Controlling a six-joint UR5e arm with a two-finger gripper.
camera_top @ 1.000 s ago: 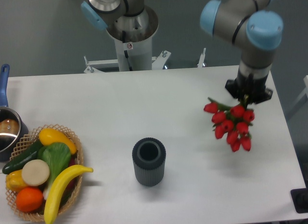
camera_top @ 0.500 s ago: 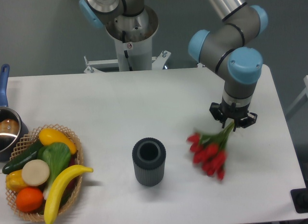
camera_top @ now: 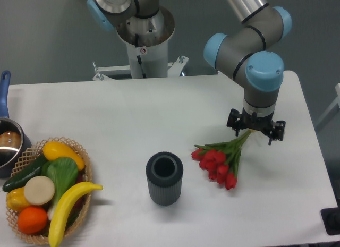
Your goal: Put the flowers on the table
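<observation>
The flowers (camera_top: 218, 161), a bunch of red tulip buds with green stems, lie flat on the white table (camera_top: 154, 111), right of the middle. The buds point towards the dark cup and the stem ends point up-right, under my gripper. My gripper (camera_top: 256, 130) hangs straight above the stem ends, its two fingers spread wide apart on either side of them, open. I cannot tell whether the fingers touch the stems.
A dark grey ribbed cup (camera_top: 164, 178) stands upright just left of the buds. A wicker basket (camera_top: 81, 149) of fruit and vegetables sits at the front left, with a pot (camera_top: 7, 146) behind it. The table's right edge is near my arm.
My gripper came down and leftward with the flowers. They went from hanging to lying on the table, and the fingers have opened wide.
</observation>
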